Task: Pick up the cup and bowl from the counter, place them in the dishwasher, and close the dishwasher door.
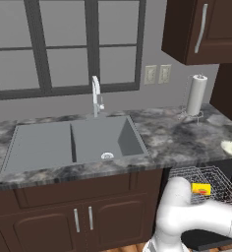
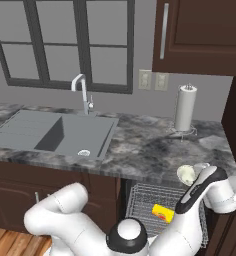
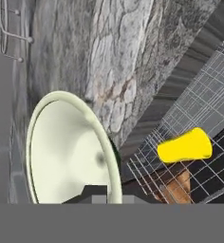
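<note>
Your gripper [image 3: 98,192] is clamped on the bowl's [image 3: 66,152] rim, at the worktop's [image 1: 177,140] front right edge. The cup [image 2: 163,212] lies on its side in the pulled-out rack [image 2: 140,200], below that edge.

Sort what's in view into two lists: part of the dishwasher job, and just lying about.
Part of the job:
- bowl, gripped at its rim by the claw
- cup, lying in the dishwasher rack
- counter

Just lying about:
- paper-towel roll
- sink
- faucet
</note>
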Motion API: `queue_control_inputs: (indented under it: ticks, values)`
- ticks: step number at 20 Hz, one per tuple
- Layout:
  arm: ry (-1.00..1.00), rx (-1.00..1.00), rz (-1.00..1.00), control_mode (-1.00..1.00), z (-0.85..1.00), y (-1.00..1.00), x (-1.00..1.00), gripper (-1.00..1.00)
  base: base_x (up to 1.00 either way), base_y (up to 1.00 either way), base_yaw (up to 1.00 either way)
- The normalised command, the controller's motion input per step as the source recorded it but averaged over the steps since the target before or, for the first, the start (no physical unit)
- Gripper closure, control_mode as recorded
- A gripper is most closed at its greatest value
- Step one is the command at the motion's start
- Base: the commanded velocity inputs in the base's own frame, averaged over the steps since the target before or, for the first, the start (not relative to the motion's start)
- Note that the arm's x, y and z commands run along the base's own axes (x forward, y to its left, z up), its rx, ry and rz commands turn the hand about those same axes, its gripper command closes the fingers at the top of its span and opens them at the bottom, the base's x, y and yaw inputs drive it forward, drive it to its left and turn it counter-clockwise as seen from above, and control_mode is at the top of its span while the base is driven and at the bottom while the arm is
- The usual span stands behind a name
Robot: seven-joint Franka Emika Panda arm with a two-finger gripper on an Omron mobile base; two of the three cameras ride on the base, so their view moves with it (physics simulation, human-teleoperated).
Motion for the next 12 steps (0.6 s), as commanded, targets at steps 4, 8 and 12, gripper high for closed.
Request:
queue_control_inputs:
  ticks: [4,8,12]
  values:
    - [0.00,-0.01,0.07,-1.00,-0.41,0.24,-0.44,1.00,0.00,0.00,0.00]
    - [0.00,-0.02,0.05,-1.00,-0.51,0.25,-0.30,1.00,0.00,0.00,0.00]
    - [0.00,-0.05,0.04,-1.00,-0.51,0.28,-0.36,1.00,0.00,0.00,0.00]
